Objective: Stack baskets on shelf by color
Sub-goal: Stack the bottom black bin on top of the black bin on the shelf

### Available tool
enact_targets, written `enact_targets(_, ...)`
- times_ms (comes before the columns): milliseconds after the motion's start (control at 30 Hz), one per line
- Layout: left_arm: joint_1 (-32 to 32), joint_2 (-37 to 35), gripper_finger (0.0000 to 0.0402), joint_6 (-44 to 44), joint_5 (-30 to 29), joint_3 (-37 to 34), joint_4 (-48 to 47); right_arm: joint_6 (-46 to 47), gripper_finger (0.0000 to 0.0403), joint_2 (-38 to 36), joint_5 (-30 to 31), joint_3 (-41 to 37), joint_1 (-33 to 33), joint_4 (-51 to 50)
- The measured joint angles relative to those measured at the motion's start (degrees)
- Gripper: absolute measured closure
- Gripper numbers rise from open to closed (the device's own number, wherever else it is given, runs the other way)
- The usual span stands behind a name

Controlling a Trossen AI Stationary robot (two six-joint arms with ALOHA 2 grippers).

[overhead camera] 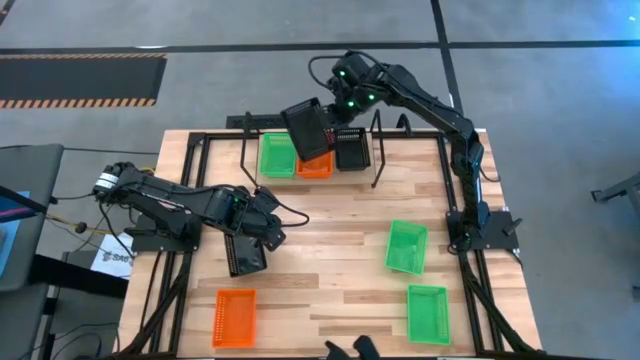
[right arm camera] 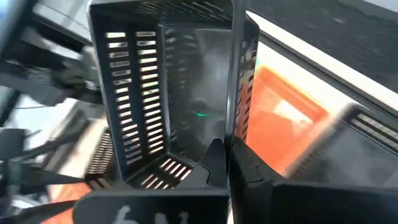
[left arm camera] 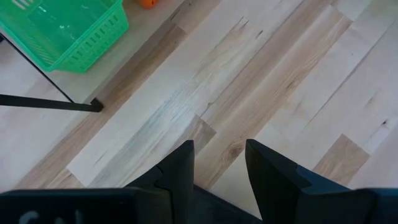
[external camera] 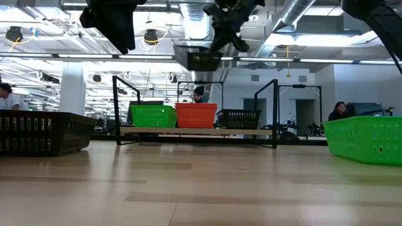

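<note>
The shelf (overhead camera: 378, 150) stands at the table's far edge, carrying a green basket (overhead camera: 277, 155), a red-orange basket (overhead camera: 316, 167) and a black basket (overhead camera: 352, 148) side by side. My right gripper (right arm camera: 228, 149) is shut on another black basket (overhead camera: 306, 128), held in the air over the shelf's middle (external camera: 198, 58). My left gripper (left arm camera: 217, 158) is open above bare wood on the table's left side, touching nothing. A third black basket (overhead camera: 247, 255) lies flat on the table just near of it. My right gripper pinches one long side wall (right arm camera: 236, 93) of the black basket, one finger inside the basket and one outside. The fingers come from above and the far right, slanting down. The basket is lifted clear of the shelf and hangs tilted below the fingers (external camera: 198, 58).
A red-orange basket (overhead camera: 235, 315) sits at the near left of the table. Two green baskets (overhead camera: 406, 247) (overhead camera: 428, 313) sit on the right side. Bare wood lies in the table's middle. The shelf's upright brackets (external camera: 275, 107) rise at each end. People show in the room behind.
</note>
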Motion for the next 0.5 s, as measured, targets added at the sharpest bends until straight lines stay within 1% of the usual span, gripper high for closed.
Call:
enact_targets(133,0.00,-0.02,0.0269,0.02,0.00,0.00,-0.10,-0.26,0.0402,0.00,5.83,0.00,-0.52,-6.49)
enact_targets(167,-0.02,0.00,0.0269,0.16,0.00,0.00,-0.11,-0.67,0.0402,0.00,6.37,0.00,-0.97,-8.33)
enact_targets(300,0.00,-0.02,0.0269,0.61,0.02,0.00,-0.13,-1.42,0.0402,-0.39,6.88,-0.02,-3.75,-13.43)
enact_targets(500,-0.02,-0.01,0.0269,1.01,0.07,0.00,-0.15,-2.00,0.0402,-4.07,7.23,-0.02,-7.83,-13.89)
